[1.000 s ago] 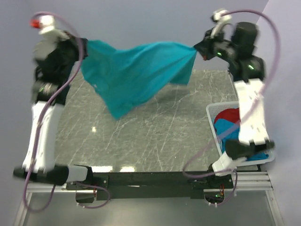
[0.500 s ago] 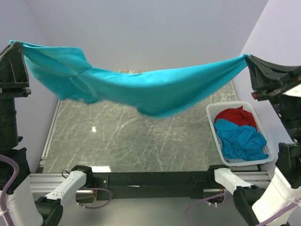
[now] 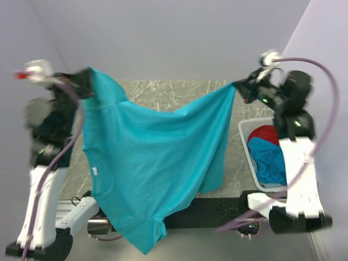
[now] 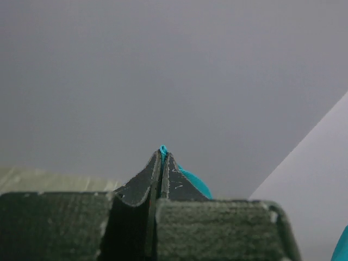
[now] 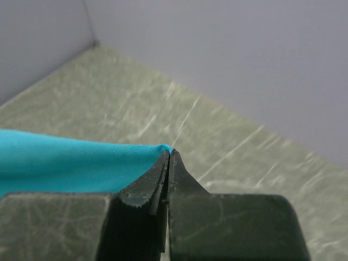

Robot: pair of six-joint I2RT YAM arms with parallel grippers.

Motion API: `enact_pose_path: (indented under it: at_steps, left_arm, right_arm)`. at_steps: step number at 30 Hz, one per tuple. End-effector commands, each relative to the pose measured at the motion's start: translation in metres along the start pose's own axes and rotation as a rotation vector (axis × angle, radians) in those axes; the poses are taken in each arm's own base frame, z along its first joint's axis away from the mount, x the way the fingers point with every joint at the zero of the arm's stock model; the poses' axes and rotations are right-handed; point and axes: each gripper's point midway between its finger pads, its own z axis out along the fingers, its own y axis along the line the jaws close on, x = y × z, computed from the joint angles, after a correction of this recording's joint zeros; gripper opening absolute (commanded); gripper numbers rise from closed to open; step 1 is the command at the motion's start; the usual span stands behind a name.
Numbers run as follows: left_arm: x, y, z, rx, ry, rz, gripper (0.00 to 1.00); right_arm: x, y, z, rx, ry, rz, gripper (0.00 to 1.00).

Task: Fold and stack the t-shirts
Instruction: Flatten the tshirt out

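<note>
The soft teal cotton short-sleeved t-shirt point(image 3: 152, 163) hangs in the air between the two raised arms, spread wide like a curtain in front of the grey marbled stone table point(image 3: 179, 92). The left two-finger gripper point(image 3: 87, 81), up at about ten o'clock in the overhead view, has its fingers pressed together on one top corner of the teal shirt; in the left wrist view the dark serrated fingertips point(image 4: 157, 168) meet with only a sliver of teal cloth point(image 4: 163, 148) poking out at their point, against a plain grey wall. The right two-finger gripper point(image 3: 239, 87), at about two o'clock, is likewise clamped on the opposite top corner; in the right wrist view its fingers point(image 5: 160, 174) are closed tight on the cloth point(image 5: 76, 160), which runs away toward nine o'clock above the tabletop point(image 5: 228, 147). From the two held corners the top edge of the shirt sags toward the middle, and the body of the shirt falls toward six o'clock, its lowest tip reaching past the near edge of the table and the black base rail. A white slatted plastic basket point(image 3: 244, 136) sits at the table's three o'clock edge, under the right arm, holding a crumpled red t-shirt point(image 3: 263, 134) toward twelve o'clock and a crumpled bright blue t-shirt point(image 3: 269, 163) just beside it toward six o'clock.
</note>
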Motion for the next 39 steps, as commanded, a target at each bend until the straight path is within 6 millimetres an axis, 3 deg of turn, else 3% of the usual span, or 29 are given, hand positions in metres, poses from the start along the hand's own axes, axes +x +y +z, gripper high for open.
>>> enact_pose_path:
  at_steps: [1, 2, 4, 5, 6, 7, 8, 9, 10, 11, 12, 13, 14, 15, 17, 18, 20, 21, 22, 23, 24, 25, 26, 27, 31, 32, 34, 35, 39]
  left_arm:
    - [0.096, 0.05, 0.021, -0.111, 0.169, -0.023, 0.0]
    - [0.154, 0.08, 0.023, -0.177, 0.279, -0.03, 0.0]
    - [0.202, 0.112, 0.028, -0.246, 0.352, -0.034, 0.0]
    - [0.254, 0.15, 0.029, -0.341, 0.458, -0.047, 0.0]
    - [0.278, 0.171, 0.03, -0.394, 0.505, -0.058, 0.0]
    - [0.329, 0.207, 0.026, -0.487, 0.623, -0.071, 0.0]
    - [0.337, 0.226, 0.036, -0.53, 0.644, -0.092, 0.0]
    - [0.352, 0.242, 0.04, -0.57, 0.685, -0.095, 0.02]
    - [0.366, 0.255, 0.041, -0.607, 0.739, -0.098, 0.15]
    - [0.387, 0.267, 0.051, -0.646, 0.823, -0.092, 0.24]
    - [0.383, 0.286, 0.053, -0.698, 0.835, -0.083, 0.32]
    - [0.381, 0.288, 0.06, -0.704, 0.841, -0.07, 0.45]
    - [0.372, 0.287, 0.07, -0.695, 0.836, -0.042, 0.49]
    - [0.362, 0.285, 0.074, -0.692, 0.814, -0.025, 0.53]
    - [0.337, 0.271, 0.076, -0.652, 0.769, -0.002, 0.66]
    - [0.328, 0.261, 0.078, -0.61, 0.749, -0.008, 0.69]
    - [0.311, 0.235, 0.066, -0.528, 0.744, -0.02, 0.73]
    - [0.307, 0.224, 0.061, -0.482, 0.749, -0.032, 0.73]
    - [0.3, 0.196, 0.053, -0.38, 0.777, -0.066, 0.74]
    - [0.308, 0.187, 0.037, -0.344, 0.824, -0.068, 0.74]
    - [0.31, 0.176, 0.026, -0.308, 0.854, -0.074, 0.74]
    - [0.306, 0.149, 0.013, -0.224, 0.881, -0.088, 0.73]
    - [0.325, 0.132, -0.009, -0.163, 0.948, -0.096, 0.73]
    - [0.329, 0.116, -0.021, -0.121, 0.973, -0.106, 0.73]
    - [0.347, 0.042, -0.082, 0.037, 1.102, -0.131, 0.73]
    - [0.362, 0.022, -0.109, 0.065, 1.172, -0.154, 0.72]
    - [0.365, 0.004, -0.138, 0.084, 1.216, -0.184, 0.72]
    - [0.379, 0.0, -0.17, 0.085, 1.294, -0.167, 0.71]
    - [0.399, -0.001, -0.239, 0.09, 1.451, -0.123, 0.69]
  right_arm:
    - [0.071, -0.015, 0.04, -0.056, 0.113, 0.088, 0.0]
    - [0.1, -0.023, 0.057, -0.062, 0.174, 0.123, 0.0]
    - [0.159, -0.025, 0.087, -0.095, 0.297, 0.174, 0.0]
    - [0.181, -0.026, 0.097, -0.09, 0.355, 0.187, 0.0]
    - [0.19, -0.018, 0.111, -0.118, 0.39, 0.179, 0.01]
    - [0.229, -0.019, 0.13, -0.132, 0.49, 0.196, 0.08]
    - [0.244, -0.019, 0.14, -0.124, 0.543, 0.2, 0.15]
    - [0.24, -0.026, 0.15, -0.096, 0.579, 0.193, 0.24]
    - [0.268, -0.027, 0.162, -0.096, 0.658, 0.232, 0.31]
    - [0.272, -0.029, 0.166, -0.091, 0.682, 0.248, 0.4]
    - [0.268, -0.031, 0.168, -0.092, 0.695, 0.256, 0.45]
    - [0.269, -0.033, 0.166, -0.099, 0.695, 0.242, 0.54]
    - [0.269, -0.032, 0.163, -0.103, 0.694, 0.225, 0.59]
    - [0.283, -0.027, 0.153, -0.118, 0.722, 0.221, 0.64]
    - [0.279, -0.019, 0.138, -0.176, 0.705, 0.142, 0.71]
    - [0.296, -0.01, 0.121, -0.214, 0.753, 0.145, 0.72]
    - [0.296, 0.008, 0.098, -0.351, 0.749, 0.054, 0.72]
    - [0.313, 0.026, 0.068, -0.442, 0.828, 0.075, 0.71]
    - [0.31, 0.036, 0.05, -0.587, 0.782, -0.078, 0.68]
    - [0.31, 0.052, 0.033, -0.703, 0.748, -0.123, 0.67]
    - [0.327, 0.073, -0.01, -0.825, 0.819, -0.104, 0.66]
    - [0.325, 0.078, -0.025, -0.92, 0.749, -0.273, 0.66]
    - [0.331, 0.083, -0.038, -0.944, 0.755, -0.309, 0.66]
    - [0.349, 0.085, -0.051, -0.95, 0.813, -0.362, 0.66]
    - [0.367, 0.09, -0.072, -0.928, 0.854, -0.524, 0.67]
    - [0.373, 0.094, -0.078, -0.943, 0.86, -0.521, 0.67]
    - [0.374, 0.099, -0.082, -0.961, 0.831, -0.547, 0.67]
    - [0.383, 0.101, -0.088, -0.972, 0.837, -0.553, 0.67]
    - [0.404, 0.103, -0.097, -0.989, 0.849, -0.645, 0.67]
